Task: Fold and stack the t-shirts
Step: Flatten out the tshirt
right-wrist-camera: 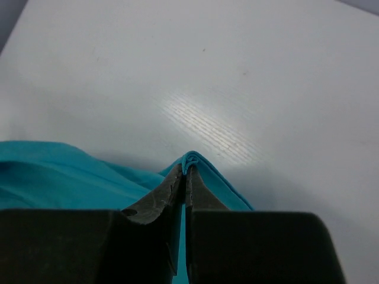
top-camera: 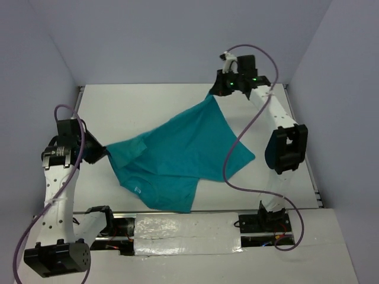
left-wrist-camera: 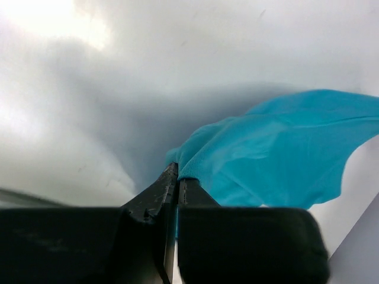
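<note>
The teal shirt hangs stretched slantwise over the middle of the white surface. One corner is raised toward the far right and another drawn to the left, while the rest sags and lies rumpled near the front edge. It is thin, limp cloth, light and with no stiffness, and it looks apt to bunch and slip. It is best taken by pinching a hem or a corner fold. The right pincer is clenched on a small fold of the far edge. The left pincer is clenched too, gripping cloth at its tips, perhaps a sleeve or shoulder; the view does not settle which.
</note>
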